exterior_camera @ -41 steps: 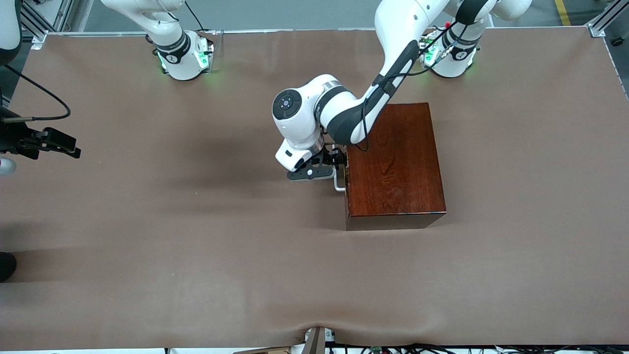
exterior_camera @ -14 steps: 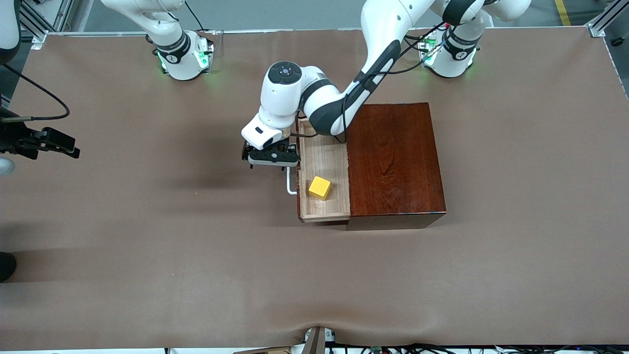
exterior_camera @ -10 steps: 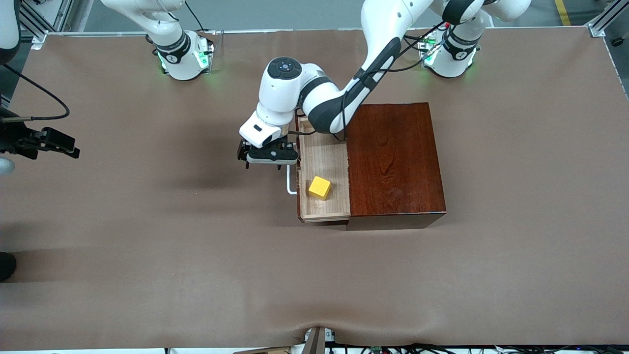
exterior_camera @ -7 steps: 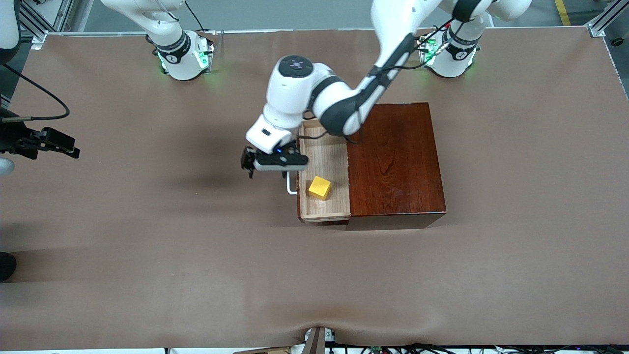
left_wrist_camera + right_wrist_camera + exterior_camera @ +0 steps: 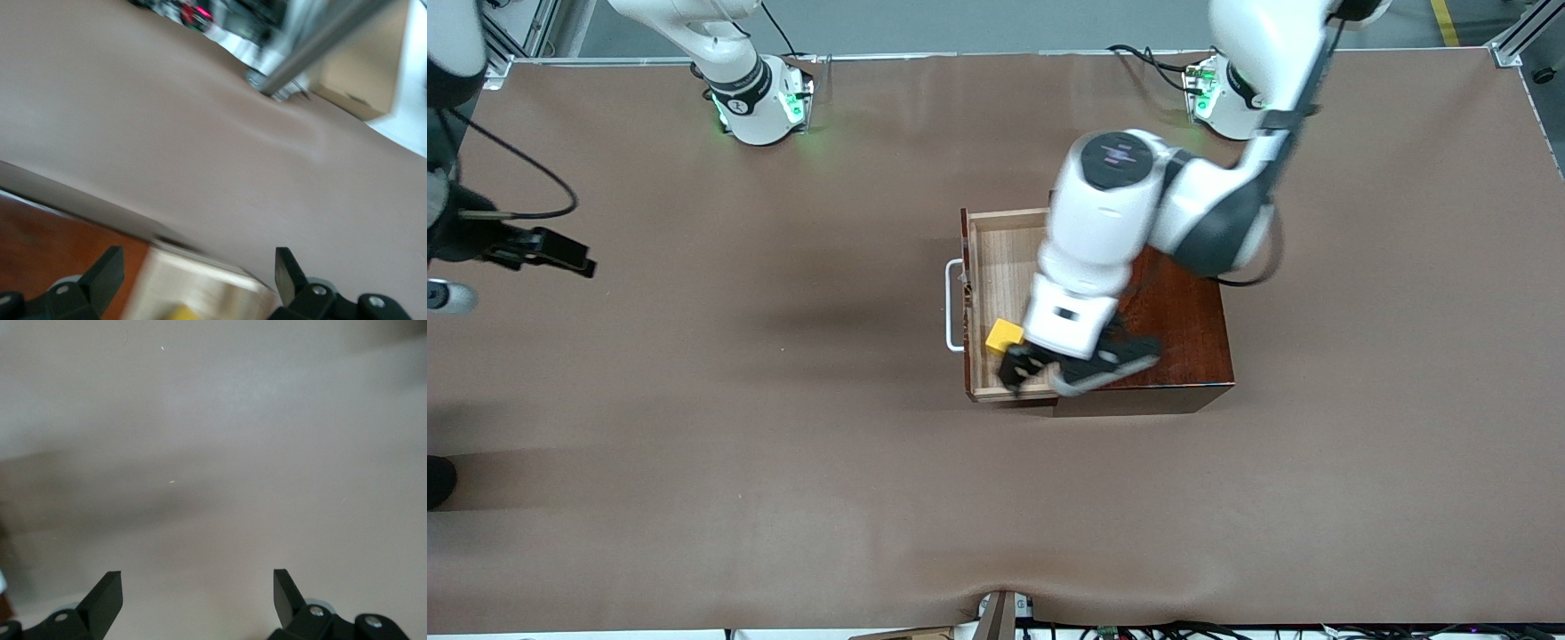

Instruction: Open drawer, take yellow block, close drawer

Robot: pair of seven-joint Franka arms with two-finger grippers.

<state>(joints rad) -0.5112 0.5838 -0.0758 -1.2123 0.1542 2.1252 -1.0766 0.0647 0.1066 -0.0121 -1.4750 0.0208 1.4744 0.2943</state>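
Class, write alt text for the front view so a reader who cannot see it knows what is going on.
The left gripper, open, is high up near the side edge of the open drawer of a dark wooden box, with a yellow block lying in the drawer. The right gripper is moving over the table's right-arm end.

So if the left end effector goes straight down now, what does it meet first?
Probably the open drawer's side edge or the table beside it: the left end effector, fingers open, is off to one side of the yellow block. Depth is unclear.
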